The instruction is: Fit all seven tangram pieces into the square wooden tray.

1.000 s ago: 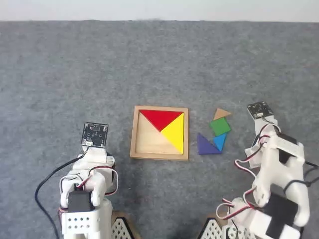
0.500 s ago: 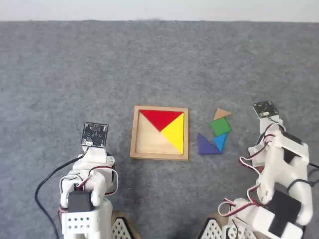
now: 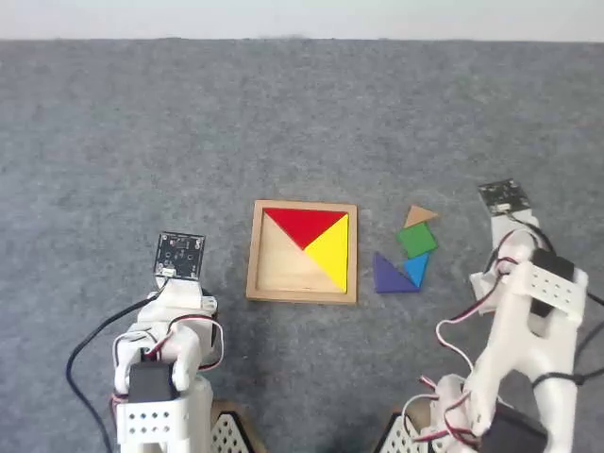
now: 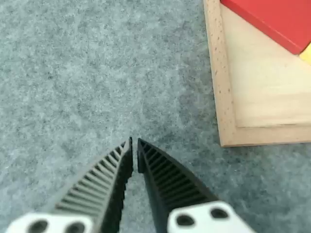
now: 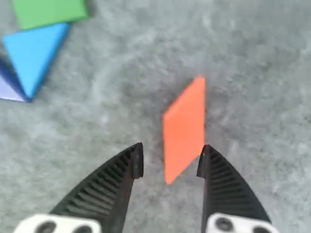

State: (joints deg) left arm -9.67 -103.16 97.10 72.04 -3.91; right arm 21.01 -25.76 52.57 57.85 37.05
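The square wooden tray [image 3: 257,253] lies mid-table with a red triangle [image 3: 304,225] along its back side and a yellow triangle [image 3: 330,250] along its right side. To its right on the carpet sit a tan triangle [image 3: 419,215], a green square [image 3: 416,240], a blue triangle [image 3: 415,269] and a purple triangle [image 3: 390,275]. In the right wrist view an orange parallelogram [image 5: 184,127] lies flat, its near end between the fingers of my open right gripper [image 5: 171,154]. My left gripper [image 4: 134,145] is shut and empty over bare carpet, just off the tray's corner [image 4: 228,138].
Grey carpet covers the whole table. The left arm [image 3: 175,321] stands at the front left, the right arm [image 3: 528,311] at the front right, close to the loose pieces. The tray's front-left half is bare wood [image 3: 283,264].
The right arm has shifted a little to the right and farther back, and its rear part has risen. The left arm and all pieces on view have kept still.
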